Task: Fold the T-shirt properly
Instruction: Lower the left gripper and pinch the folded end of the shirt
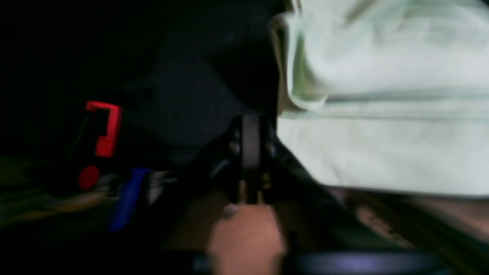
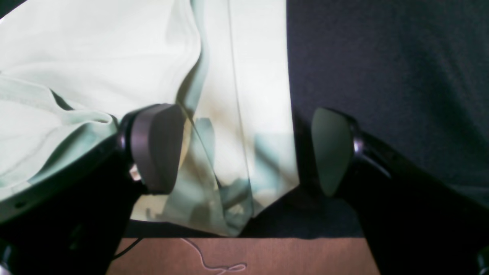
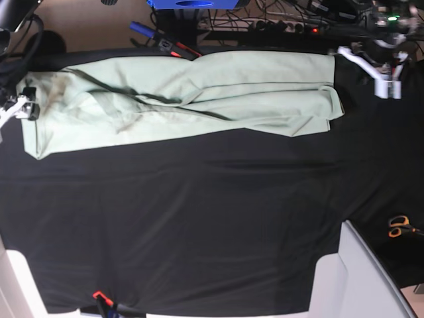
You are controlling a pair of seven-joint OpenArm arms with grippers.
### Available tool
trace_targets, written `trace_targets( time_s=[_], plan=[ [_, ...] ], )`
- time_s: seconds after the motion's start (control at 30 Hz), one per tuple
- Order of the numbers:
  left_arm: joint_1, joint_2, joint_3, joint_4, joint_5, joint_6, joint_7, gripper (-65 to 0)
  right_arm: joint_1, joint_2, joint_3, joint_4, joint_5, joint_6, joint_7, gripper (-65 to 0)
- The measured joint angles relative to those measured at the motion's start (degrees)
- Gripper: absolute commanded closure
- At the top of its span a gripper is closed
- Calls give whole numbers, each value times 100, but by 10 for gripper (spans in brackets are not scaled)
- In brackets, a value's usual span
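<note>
The T-shirt [image 3: 185,99] lies as a long folded band along the far edge of the table [image 3: 199,225], its long axis running from side to side, with one arm at each end. The right gripper [image 2: 244,152] stands with its fingers [image 2: 156,147] spread wide, astride a corner of the shirt hem and grasping nothing. The left gripper [image 3: 381,73] is just beside the other end; its view is blurred, but the fingers seem clenched and empty. The right arm looks nearer to a grasp.
</note>
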Motion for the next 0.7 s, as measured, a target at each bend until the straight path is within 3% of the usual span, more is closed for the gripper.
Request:
trace_targets(
  time_s=[0.1,0.27,0.43,0.57,0.63,0.7],
  plan=[
    [35,-195,-498,-334,-975,-802,22,-311,-33,0,-4,0,2,0,7,-501],
    [-190,-227,-595,-555,-1036,-1462,20,-643,-101,0,-4,-2,4,2,7,-501],
    [-608,-184,-584,-1381,-1069,-2452,11,-650,-214,-31,-4,-2,2,2,9,-501],
    [-1309,-186,-590,-2625,-1060,-2393,31,-637,-271,-63,0,-2,-2,0,0,-501],
    [-1436,-175,-588,-2900,-1084,-2391,15,-532,-271,-81,-2,-2,9,2,7,-501],
    [-1471,-170,-573,-3045,-1071,-2385,24,-469,-315,-79,-4,0,4,0,26,-501]
  ],
)
